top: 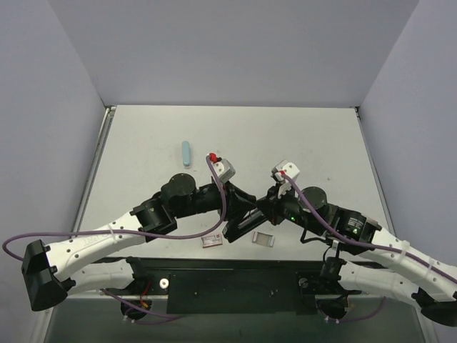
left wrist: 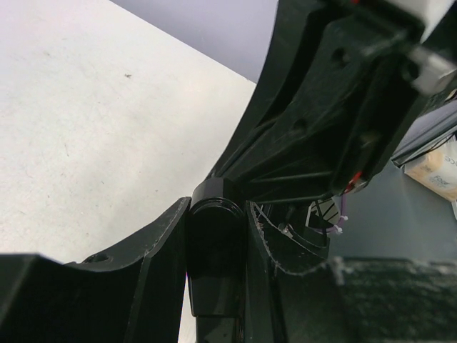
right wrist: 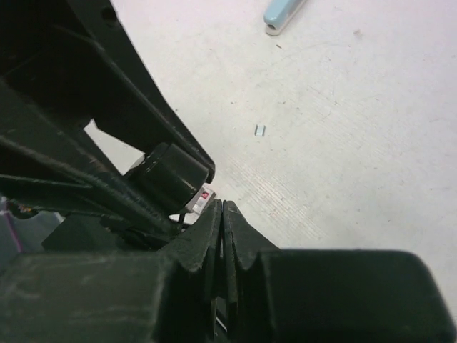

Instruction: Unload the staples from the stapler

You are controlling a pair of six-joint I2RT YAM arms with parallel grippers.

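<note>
The black stapler [top: 243, 223] hangs well above the table's near middle, between the two arms. My left gripper [top: 238, 216] is shut on it. In the left wrist view its rounded black end [left wrist: 214, 243] sits clamped between the two fingers [left wrist: 153, 250]. My right gripper [top: 263, 209] is right beside the stapler, on its right. In the right wrist view its jaws [right wrist: 223, 206] are pressed together. A thin pale sliver shows low in their gap, and I cannot tell what it is. One loose staple [right wrist: 260, 130] lies on the table beyond them.
A light blue oblong object [top: 186, 152] lies at the back left, also in the right wrist view [right wrist: 282, 13]. A small red-and-white box [top: 212, 241] and a silvery flat piece [top: 263, 239] lie near the front edge, below the stapler. Grey walls close in the table.
</note>
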